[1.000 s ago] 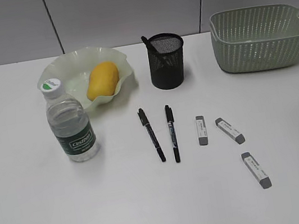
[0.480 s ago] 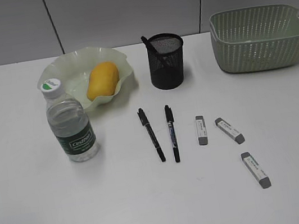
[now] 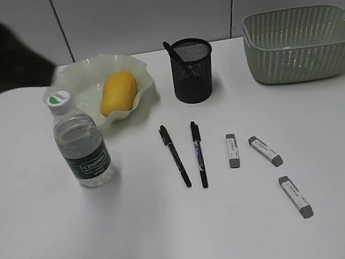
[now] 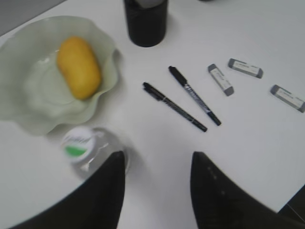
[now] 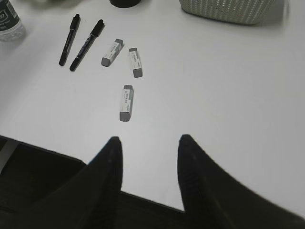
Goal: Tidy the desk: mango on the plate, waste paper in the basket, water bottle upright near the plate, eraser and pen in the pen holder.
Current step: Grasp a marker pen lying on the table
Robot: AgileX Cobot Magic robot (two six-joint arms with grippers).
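The mango already sits on the plate, and the water bottle stands up straight just beside the plate. So those 2 jobs look done. No waste paper can be seen on the desk, and the inside of the basket is hidden, so it cannot be told if the paper is in there.

What is left is the small stuff. 2 pens lie side by side in front of the pen holder, which has 1 dark pen poking out of it. 3 erasers lie to the right of the pens, a little apart from each other.

The left gripper hangs above the desk next to the bottle cap, with its jaws spread and nothing in them. In the exterior view only a dark blur of that arm shows at the top left. The right gripper hangs near the front edge of the desk, jaws spread and empty too, with the nearest eraser just ahead of it.

The next move is likely to pick up a pen or an eraser. These things are thin and lie flat, so the jaws must come down low, 1 on each long side, then carry it over the cup and let go.
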